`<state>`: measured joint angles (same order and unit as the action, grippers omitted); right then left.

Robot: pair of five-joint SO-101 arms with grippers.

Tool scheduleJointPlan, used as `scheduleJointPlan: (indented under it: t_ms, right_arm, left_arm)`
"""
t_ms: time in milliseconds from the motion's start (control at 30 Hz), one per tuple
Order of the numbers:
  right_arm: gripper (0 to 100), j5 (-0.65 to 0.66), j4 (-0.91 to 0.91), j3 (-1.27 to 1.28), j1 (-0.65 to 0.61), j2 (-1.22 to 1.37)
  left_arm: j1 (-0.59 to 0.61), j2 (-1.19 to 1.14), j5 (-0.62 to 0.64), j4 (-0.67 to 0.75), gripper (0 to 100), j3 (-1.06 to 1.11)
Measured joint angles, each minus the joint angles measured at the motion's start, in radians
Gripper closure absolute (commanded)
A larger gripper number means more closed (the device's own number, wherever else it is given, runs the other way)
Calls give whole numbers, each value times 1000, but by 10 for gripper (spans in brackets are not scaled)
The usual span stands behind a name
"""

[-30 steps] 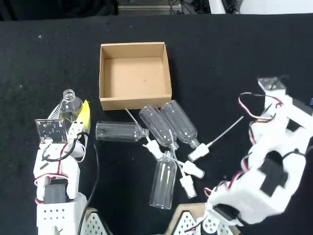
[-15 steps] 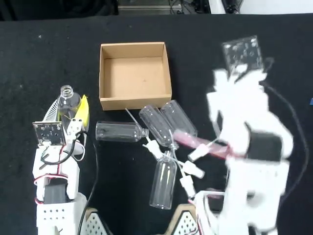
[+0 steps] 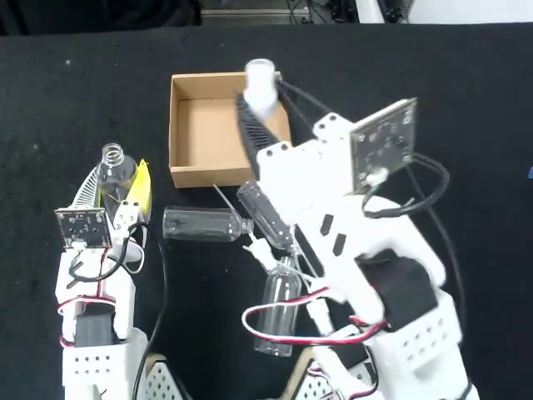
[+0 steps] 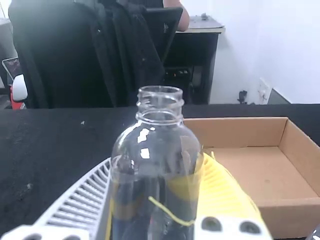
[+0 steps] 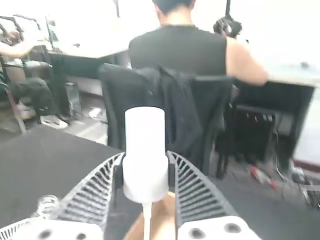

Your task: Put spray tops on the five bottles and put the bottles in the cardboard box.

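My left gripper [image 3: 117, 179] is shut on a clear bottle [image 3: 114, 167] that stands upright left of the cardboard box [image 3: 190, 125]. In the left wrist view the bottle [image 4: 155, 165] sits between a white ribbed finger [image 4: 75, 200] and a yellow one [image 4: 222, 192], its neck bare. My right gripper [image 3: 262, 93] is raised over the box's far right corner, shut on a white spray top [image 3: 261, 79]. The spray top [image 5: 145, 150] is nipped between ribbed fingers [image 5: 90, 192], its tube pointing down. Four bare bottles lie in front of the box [image 3: 204, 224] [image 3: 266, 212] [image 3: 279, 308].
Loose spray tops [image 3: 260, 250] [image 3: 321, 315] lie among the fallen bottles. The right arm's body [image 3: 366, 250] covers the table's middle right. The box [image 4: 260, 150] is empty. A chair and a person are beyond the table's far edge.
The right arm swung from the table's right side leftward and now holds a spray top over the box. The left arm with its bottle has barely shifted.
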<state>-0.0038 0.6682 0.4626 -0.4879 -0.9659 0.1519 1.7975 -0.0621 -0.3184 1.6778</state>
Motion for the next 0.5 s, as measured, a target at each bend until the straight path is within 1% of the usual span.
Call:
scheduleJointPlan:
  t_ms: [100,267,367,433,500]
  right_arm:
    - [987,3,-112,20,-28,0]
    - [987,3,-267,21,-40,0]
    - [987,3,-305,21,-40,0]
    - [987,3,-311,21,-40,0]
    - [987,3,-315,25,-40,0]
  left_arm:
    - [-9,0,0,41,968,0]
    - [-110,0,0,49,967,0]
    - [-196,3,0,54,967,0]
    - [-259,3,0,97,967,0]
    - [-295,3,0,146,967,0]
